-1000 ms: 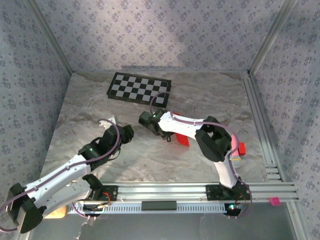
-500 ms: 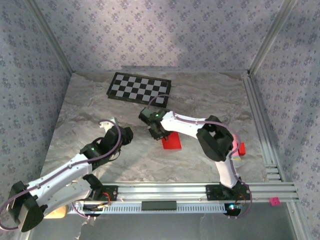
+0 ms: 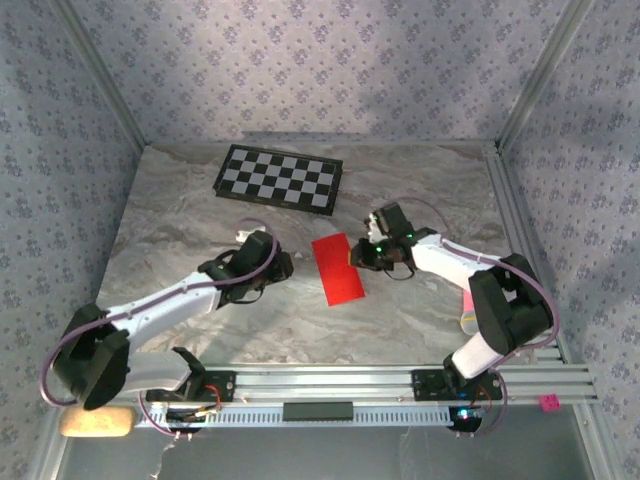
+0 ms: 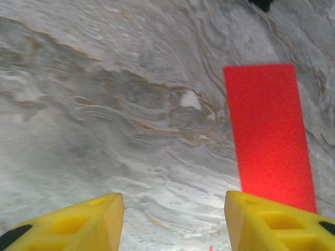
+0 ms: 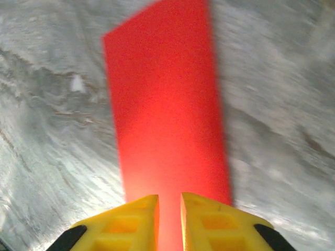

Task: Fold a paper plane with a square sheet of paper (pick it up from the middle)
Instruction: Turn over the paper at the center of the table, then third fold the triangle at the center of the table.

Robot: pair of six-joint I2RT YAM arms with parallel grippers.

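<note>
The square sheet of paper point(image 3: 338, 268) lies flat on the marble table as a bright red folded oblong, its long side running away from the arms. My left gripper point(image 3: 286, 268) hovers just left of it, open about half wide over bare table point(image 4: 174, 209), with the paper point(image 4: 269, 136) to its right. My right gripper point(image 3: 358, 258) is at the middle of the paper's right edge. Its yellow fingers point(image 5: 169, 201) stand only a narrow slit apart over the near end of the paper point(image 5: 167, 104), and nothing shows pinched between them.
A black-and-white checkerboard point(image 3: 280, 176) lies at the back of the table, beyond the paper. Aluminium rails point(image 3: 525, 260) run along the right side and the near edge. Patterned walls close in the left, back and right.
My right arm has swung from over the paper's left to its right edge, uncovering the sheet. My left arm has reached forward and right to the paper's left side.
</note>
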